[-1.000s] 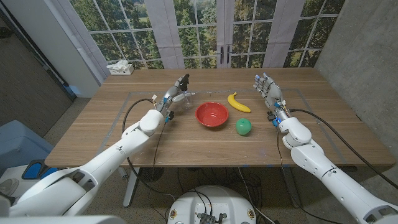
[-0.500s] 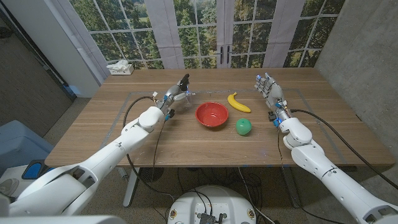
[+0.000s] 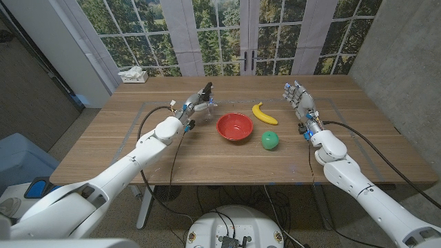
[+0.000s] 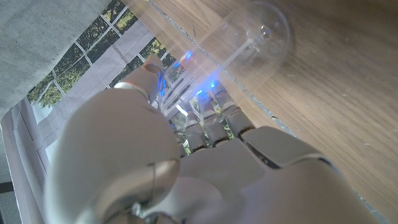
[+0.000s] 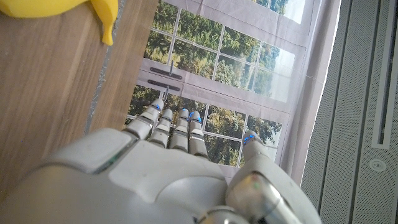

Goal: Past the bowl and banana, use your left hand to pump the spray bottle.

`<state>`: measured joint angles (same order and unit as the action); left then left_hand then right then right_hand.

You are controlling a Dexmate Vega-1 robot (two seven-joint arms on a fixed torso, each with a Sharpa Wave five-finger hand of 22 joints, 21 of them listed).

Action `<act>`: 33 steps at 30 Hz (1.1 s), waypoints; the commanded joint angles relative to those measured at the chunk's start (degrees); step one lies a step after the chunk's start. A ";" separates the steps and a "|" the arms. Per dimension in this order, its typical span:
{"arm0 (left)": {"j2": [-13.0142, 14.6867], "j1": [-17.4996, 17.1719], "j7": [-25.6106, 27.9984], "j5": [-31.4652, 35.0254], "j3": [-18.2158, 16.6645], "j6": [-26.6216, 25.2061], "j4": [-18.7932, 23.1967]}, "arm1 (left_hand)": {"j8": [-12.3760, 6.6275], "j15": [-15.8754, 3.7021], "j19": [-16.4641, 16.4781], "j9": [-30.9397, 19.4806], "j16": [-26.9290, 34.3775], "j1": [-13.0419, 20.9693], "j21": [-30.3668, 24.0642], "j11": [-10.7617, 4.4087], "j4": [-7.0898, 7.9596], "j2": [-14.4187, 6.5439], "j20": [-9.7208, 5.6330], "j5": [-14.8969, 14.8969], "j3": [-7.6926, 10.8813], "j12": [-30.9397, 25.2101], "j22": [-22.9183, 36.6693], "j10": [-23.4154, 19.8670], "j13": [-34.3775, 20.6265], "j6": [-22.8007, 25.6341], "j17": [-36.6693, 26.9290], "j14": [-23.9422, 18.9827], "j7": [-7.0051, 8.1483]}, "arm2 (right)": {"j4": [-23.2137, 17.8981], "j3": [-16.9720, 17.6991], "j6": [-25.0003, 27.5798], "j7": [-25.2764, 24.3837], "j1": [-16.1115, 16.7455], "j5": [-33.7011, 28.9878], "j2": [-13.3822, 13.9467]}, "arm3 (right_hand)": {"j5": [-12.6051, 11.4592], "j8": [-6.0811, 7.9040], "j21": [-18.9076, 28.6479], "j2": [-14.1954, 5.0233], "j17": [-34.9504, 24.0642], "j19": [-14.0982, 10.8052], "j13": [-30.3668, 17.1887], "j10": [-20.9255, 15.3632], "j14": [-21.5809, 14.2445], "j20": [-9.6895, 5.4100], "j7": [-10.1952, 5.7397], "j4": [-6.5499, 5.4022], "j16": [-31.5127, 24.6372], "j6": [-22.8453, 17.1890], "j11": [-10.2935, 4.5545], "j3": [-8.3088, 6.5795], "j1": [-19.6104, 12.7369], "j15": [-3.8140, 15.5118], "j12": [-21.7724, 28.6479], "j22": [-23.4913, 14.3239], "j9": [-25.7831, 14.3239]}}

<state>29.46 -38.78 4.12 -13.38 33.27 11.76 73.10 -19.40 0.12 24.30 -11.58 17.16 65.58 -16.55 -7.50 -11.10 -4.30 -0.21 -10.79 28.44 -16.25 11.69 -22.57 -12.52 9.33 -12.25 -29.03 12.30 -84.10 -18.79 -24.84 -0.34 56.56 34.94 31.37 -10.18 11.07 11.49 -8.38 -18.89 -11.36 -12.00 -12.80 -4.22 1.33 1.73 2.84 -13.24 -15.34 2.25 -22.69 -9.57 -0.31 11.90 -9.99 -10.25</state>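
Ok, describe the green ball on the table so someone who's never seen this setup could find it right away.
Start at the wooden table and find the red bowl near its middle. Beside the bowl, on the side toward the robot's right hand, sits the green ball, on the near side of the yellow banana. It is the only round green thing, small and solid.

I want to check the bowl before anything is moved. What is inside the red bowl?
In the head view the red bowl looks empty: only its red inner wall and bottom show. The near rim hides a small part of the inside, so that strip cannot be checked.
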 commanded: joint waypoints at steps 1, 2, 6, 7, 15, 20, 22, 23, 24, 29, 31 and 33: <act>-0.71 -0.36 -2.52 -3.83 -0.66 -1.10 -0.14 | -2.29 -13.51 2.60 -1.13 3.15 11.68 -3.52 -0.50 1.64 -7.84 -1.46 0.00 6.32 -1.31 2.01 -2.54 -1.79 3.97 -3.36 -8.67 0.18 | -0.26 0.01 0.97 0.23 0.01 0.39 0.30 | -0.08 0.26 0.39 0.33 -0.19 -0.59 -0.11 -0.37 -0.40 0.20 -0.05 0.05 -0.29 -0.48 0.16 -0.01 0.17 -0.10 0.52 -0.18 -0.32; -0.79 -0.25 -3.50 -4.76 -0.79 -1.15 -0.42 | -3.61 -13.53 3.61 -1.77 4.32 13.13 -5.70 -0.70 1.97 -7.88 -1.91 0.17 7.18 -1.75 3.32 -2.97 -2.66 5.95 -4.88 -10.84 0.15 | -0.36 -0.06 1.06 -0.02 0.00 0.03 0.40 | -0.08 0.25 0.39 0.32 -0.19 -0.60 -0.11 -0.37 -0.38 0.20 -0.03 0.05 -0.28 -0.46 0.21 -0.01 0.17 -0.11 0.51 -0.18 -0.32; -0.99 -0.22 -4.61 -6.13 -1.00 -0.95 -0.89 | -7.46 -13.32 5.87 -3.69 6.78 16.54 -13.15 -0.23 2.30 -7.89 -2.75 0.34 8.76 -3.35 8.36 -5.19 -4.97 11.30 -8.91 -15.09 -0.86 | -0.65 -0.11 1.31 -0.43 -0.03 -0.28 0.45 | -0.09 0.24 0.38 0.30 -0.19 -0.61 -0.12 -0.37 -0.37 0.19 -0.02 0.07 -0.29 -0.46 0.18 -0.02 0.18 -0.16 0.50 -0.18 -0.32; -1.08 -0.29 -4.61 -6.39 -1.10 -0.89 -0.96 | -8.74 -13.21 6.54 -4.46 7.89 17.69 -16.42 -0.21 2.12 -7.70 -3.51 0.38 8.90 -3.52 10.66 -5.74 -5.83 12.72 -10.70 -15.77 -0.95 | -0.69 -0.06 1.40 -0.20 -0.03 0.16 0.38 | -0.09 0.23 0.38 0.29 -0.19 -0.61 -0.12 -0.36 -0.36 0.17 -0.02 0.07 -0.29 -0.44 0.20 -0.02 0.19 -0.16 0.49 -0.18 -0.32; -1.76 -0.38 -7.78 -10.75 -2.23 -0.44 -2.25 | -12.45 -13.02 15.17 -7.95 12.87 20.95 -34.50 0.25 1.03 -6.64 -9.87 0.06 7.07 -3.31 19.99 -7.64 -9.47 14.54 -18.05 -19.11 -1.73 | -1.32 -0.46 2.43 -0.83 -0.26 -0.56 0.62 | -0.09 0.17 0.33 0.25 -0.18 -0.56 -0.13 -0.37 -0.33 0.18 0.01 0.14 -0.29 -0.36 0.21 -0.03 0.20 -0.27 0.46 -0.18 -0.33; -2.46 -1.17 -8.47 -14.50 -3.87 -0.76 -2.26 | -13.66 -13.05 16.69 -8.89 14.47 21.88 -40.29 0.58 0.90 -6.49 -11.41 -0.42 6.47 -3.31 23.05 -8.63 -10.54 15.53 -20.70 -20.07 -1.67 | -1.68 -0.74 3.13 -1.23 -0.44 -0.85 0.62 | -0.10 0.13 0.30 0.23 -0.18 -0.54 -0.15 -0.46 -0.26 0.17 0.00 0.17 -0.28 -0.28 0.25 -0.03 0.22 -0.23 0.48 -0.18 -0.33; -2.43 -1.20 -8.86 -15.09 -4.06 -0.69 -2.40 | -15.03 -12.93 16.46 -9.47 15.33 22.60 -42.82 0.51 0.67 -6.24 -11.91 -0.74 6.14 -3.30 24.46 -9.07 -11.17 17.77 -22.31 -20.25 -1.87 | -1.52 -0.81 2.88 -1.02 -0.53 -0.76 0.45 | -0.09 0.14 0.30 0.23 -0.18 -0.54 -0.15 -0.43 -0.23 0.15 0.00 0.19 -0.27 -0.32 0.26 -0.03 0.23 -0.21 0.46 -0.18 -0.33; -2.59 -1.36 -8.63 -15.40 -4.25 -0.58 -2.44 | -16.12 -12.94 16.17 -9.89 15.78 23.12 -44.44 0.50 0.62 -6.15 -11.96 -0.96 5.98 -3.37 25.32 -9.59 -11.60 19.67 -23.31 -20.20 -2.21 | -1.62 -0.83 2.96 -1.27 -0.52 -0.89 0.40 | -0.09 0.13 0.28 0.23 -0.18 -0.52 -0.15 -0.43 -0.25 0.15 0.02 0.20 -0.28 -0.29 0.23 -0.03 0.24 -0.29 0.45 -0.18 -0.33; -2.34 -1.25 -8.54 -15.02 -4.08 -0.69 -2.42 | -16.40 -12.97 16.31 -10.02 15.92 23.27 -45.02 0.51 0.59 -6.07 -12.05 -1.02 5.92 -3.40 25.58 -9.78 -11.73 20.10 -23.62 -20.21 -2.34 | -1.54 -0.88 2.82 -0.95 -0.60 -0.87 0.45 | -0.09 0.14 0.28 0.23 -0.18 -0.52 -0.16 -0.44 -0.24 0.15 0.01 0.20 -0.28 -0.31 0.22 -0.03 0.24 -0.32 0.45 -0.18 -0.34; -2.40 -1.12 -8.22 -14.90 -3.86 -0.89 -3.03 | -21.44 -12.98 15.11 -12.77 17.14 25.30 -52.00 0.51 0.50 -5.37 -12.52 -1.91 5.44 -3.49 28.50 -11.80 -13.77 27.68 -27.09 -20.51 -7.06 | -1.85 -1.03 3.12 -1.46 -0.69 -1.20 0.36 | -0.09 0.11 0.27 0.23 -0.18 -0.52 -0.17 -0.40 -0.22 0.15 0.06 0.23 -0.29 -0.25 0.31 -0.02 0.28 -0.22 0.41 -0.18 -0.34; -2.57 -0.76 -9.26 -15.49 -3.86 -0.75 -3.88 | -21.71 -12.95 15.80 -13.19 17.33 25.40 -53.05 0.55 0.52 -5.26 -12.56 -2.04 5.37 -3.56 28.75 -12.19 -14.04 27.65 -27.43 -20.83 -7.23 | -1.94 -1.09 3.36 -1.56 -0.73 -1.25 0.39 | -0.09 0.10 0.26 0.23 -0.18 -0.53 -0.17 -0.49 -0.24 0.15 0.05 0.25 -0.30 -0.25 0.39 -0.02 0.29 -0.33 0.44 -0.18 -0.34; -2.79 -0.63 -9.43 -15.57 -3.89 -0.17 -4.43 | -22.65 -12.82 15.79 -13.95 17.63 25.64 -54.49 0.83 0.51 -5.06 -12.58 -2.41 5.39 -3.55 29.08 -12.62 -14.52 28.79 -28.04 -21.35 -8.91 | -1.86 -1.13 3.27 -1.36 -0.80 -1.18 0.36 | -0.09 0.10 0.26 0.23 -0.18 -0.53 -0.18 -0.48 -0.23 0.14 0.04 0.26 -0.30 -0.24 0.34 -0.01 0.32 -0.27 0.43 -0.18 -0.34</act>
<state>27.38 -39.67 -3.95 -26.84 29.98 11.08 70.76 -41.07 -6.17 39.59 -24.70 34.24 77.00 -62.42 -6.88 -10.61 3.83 -3.71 -12.59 33.90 -19.52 36.09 -34.42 -26.47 36.91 -39.56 -49.58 4.67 -85.69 -19.56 -22.13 -1.41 56.07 34.17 31.85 -10.18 11.07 11.49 -7.78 -18.89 -11.56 -12.00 -13.04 -4.21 1.53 1.73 2.84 -13.24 -15.34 2.50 -22.69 -8.98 -0.31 11.90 -9.99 -10.25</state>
